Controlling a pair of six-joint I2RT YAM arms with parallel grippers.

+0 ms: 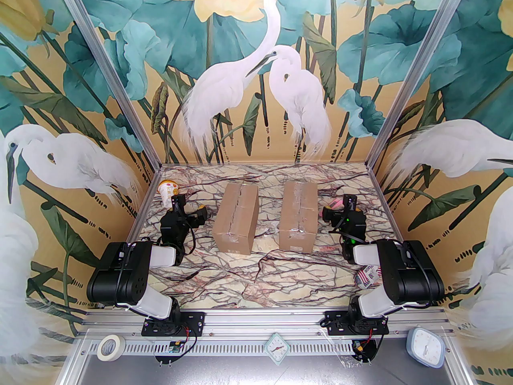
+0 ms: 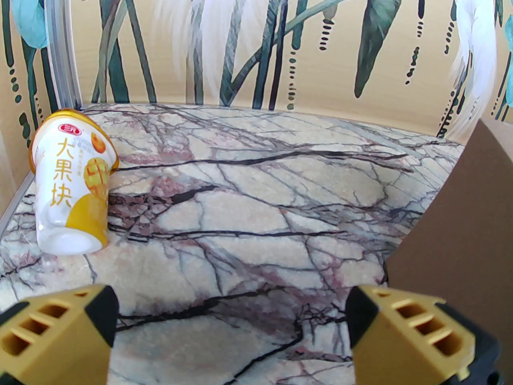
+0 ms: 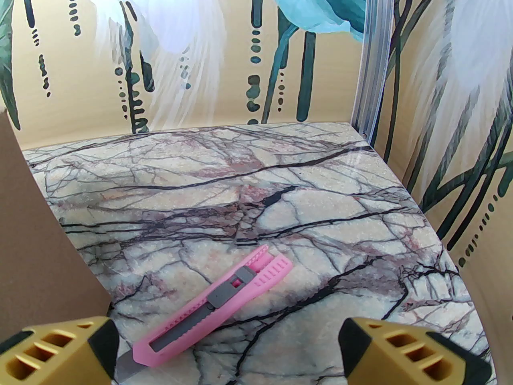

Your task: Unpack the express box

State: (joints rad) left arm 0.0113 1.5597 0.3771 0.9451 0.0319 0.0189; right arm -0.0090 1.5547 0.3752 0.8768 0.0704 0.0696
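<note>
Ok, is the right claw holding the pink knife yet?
No, the pink knife lies flat on the table while the right claw stands wide open.

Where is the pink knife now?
In the right wrist view, the knife lies flat on the table, right of the right box, just ahead of the open right gripper.

a yellow-and-white yogurt cup stands in the far left corner of the marble table, near the heron-painted wall. a small flag-patterned object lies near the front right edge. on the front metal rail sit a tape roll, a green clock and a blue clock.
</note>
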